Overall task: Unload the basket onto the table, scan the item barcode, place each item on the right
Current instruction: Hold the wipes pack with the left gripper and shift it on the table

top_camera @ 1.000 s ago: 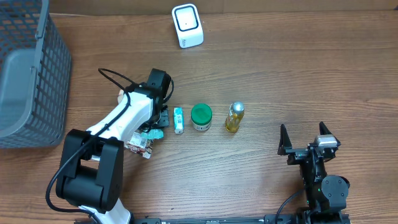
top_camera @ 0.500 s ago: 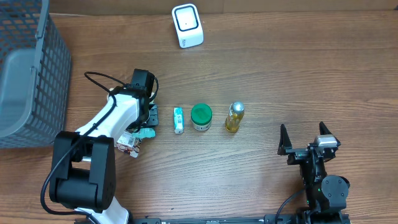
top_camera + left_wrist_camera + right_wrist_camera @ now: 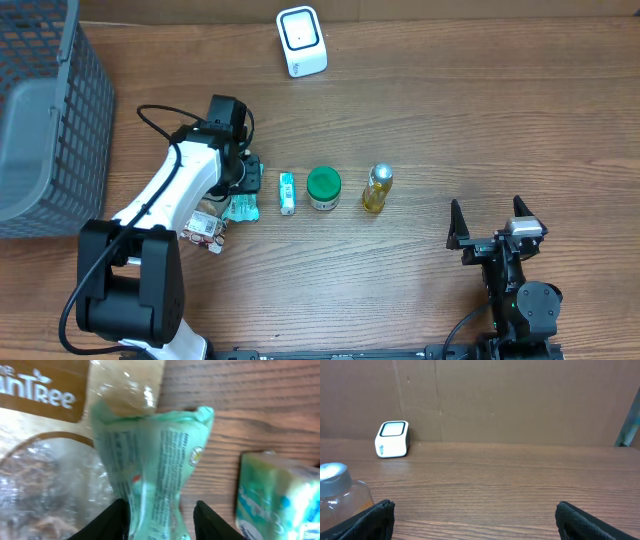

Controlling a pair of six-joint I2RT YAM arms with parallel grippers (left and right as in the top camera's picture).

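Observation:
A crumpled green packet lies on the wood between the fingers of my left gripper. The left finger touches it, and a strip of wood shows between it and the right finger. From overhead the left gripper is over the green packet, left of the row of items. The white scanner stands at the back. My right gripper rests open at the front right, holding nothing.
A clear snack bag with a brown label lies under the packet's left side. To the right are a small teal box, a green-lidded jar and a yellow bottle. A grey basket fills the left edge.
The left arm has moved slightly back, and the snack bag lies a little further left. Its jaws have widened around the green packet. The right arm has not moved.

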